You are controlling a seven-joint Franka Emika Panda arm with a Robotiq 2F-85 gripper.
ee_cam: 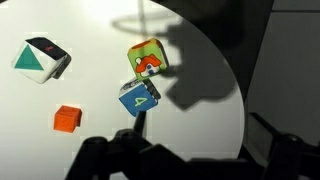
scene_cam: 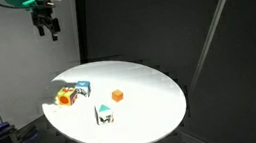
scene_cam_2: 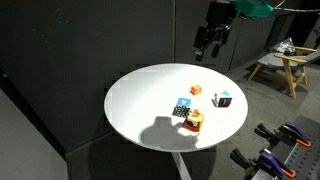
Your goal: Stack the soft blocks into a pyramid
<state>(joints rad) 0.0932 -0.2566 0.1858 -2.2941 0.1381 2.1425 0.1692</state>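
Wrist view looks down on four soft blocks, all lying singly on the round white table (ee_cam: 215,60), none resting on another, so I'd say the pyramid is not begun. A green-and-yellow block (ee_cam: 148,58) and a blue block (ee_cam: 138,97) sit corner to corner, touching or all but touching. A white-and-teal block (ee_cam: 40,58) lies well apart from them, and a small orange block (ee_cam: 66,118) sits on its own off to the side.

In an exterior view the gripper (scene_cam: 50,32) hangs high above the table, off toward the side where the close pair lies. Its fingers look spread and there is nothing between them.

From where I stand, the close pair is the trouble. A finger coming down for either one has little room on the shared side and could shove the neighbour. That pair is also near the table's rim, so a hard nudge could send a block over the edge. The blocks lie at different angles, so a wrist that isn't turned to match would catch corners and twist the block. Being soft, they may squash under a firm grip and spring or lean when let go, spoiling the base. The orange one looks smaller than the rest; as a base piece it would likely leave the top block tilting.
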